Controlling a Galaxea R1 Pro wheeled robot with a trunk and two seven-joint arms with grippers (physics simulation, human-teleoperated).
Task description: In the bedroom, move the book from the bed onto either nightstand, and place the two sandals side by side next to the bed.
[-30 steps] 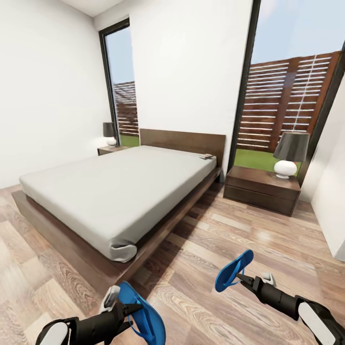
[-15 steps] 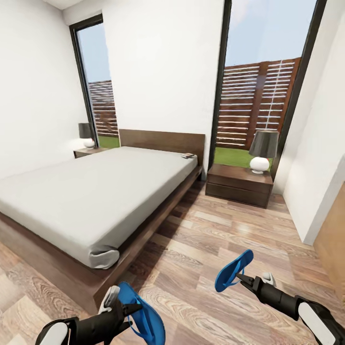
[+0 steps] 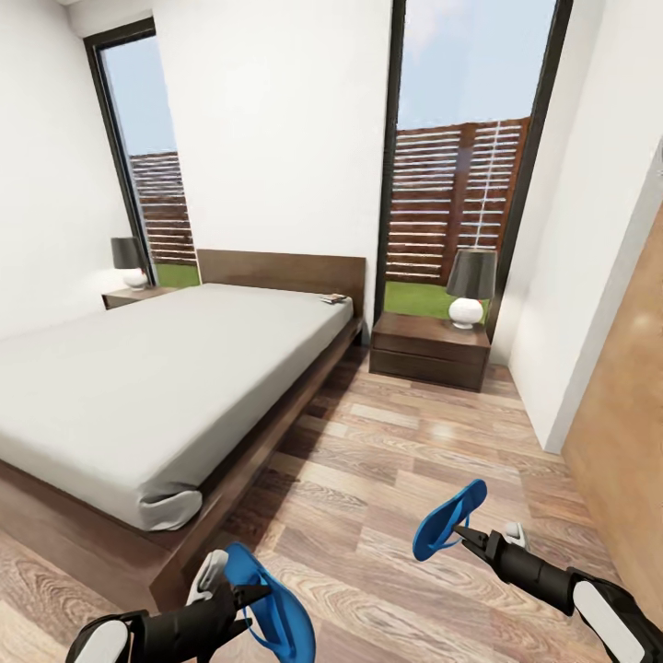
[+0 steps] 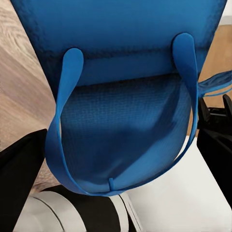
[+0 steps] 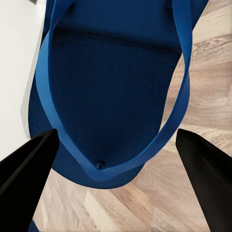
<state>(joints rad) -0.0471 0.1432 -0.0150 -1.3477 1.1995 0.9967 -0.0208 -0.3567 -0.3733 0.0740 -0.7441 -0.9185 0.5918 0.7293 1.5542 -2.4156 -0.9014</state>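
I hold one blue sandal in each hand, low over the wood floor. The left sandal point(image 3: 274, 603) point(image 4: 121, 111) hangs in my left gripper point(image 3: 247, 595), which is shut on it. The right sandal point(image 3: 448, 518) point(image 5: 108, 92) is tilted up in my right gripper point(image 3: 463, 535), also shut on it. The bed point(image 3: 138, 387) with its grey mattress lies ahead to the left. The book point(image 3: 333, 297) rests on the mattress near the headboard's right corner. One nightstand point(image 3: 428, 351) stands right of the bed below a window, and the other nightstand point(image 3: 132, 296) is at the far side.
Each nightstand carries a lamp point(image 3: 470, 287) with a dark shade. A light wooden door point(image 3: 626, 433) and a white wall corner point(image 3: 562, 304) close the right side. A strip of wood floor point(image 3: 405, 442) runs between the bed and that wall.
The whole view has swung to the right: bed and windows slid left in the picture and the wooden door came in at the right. Both arms keep their sandals as before.
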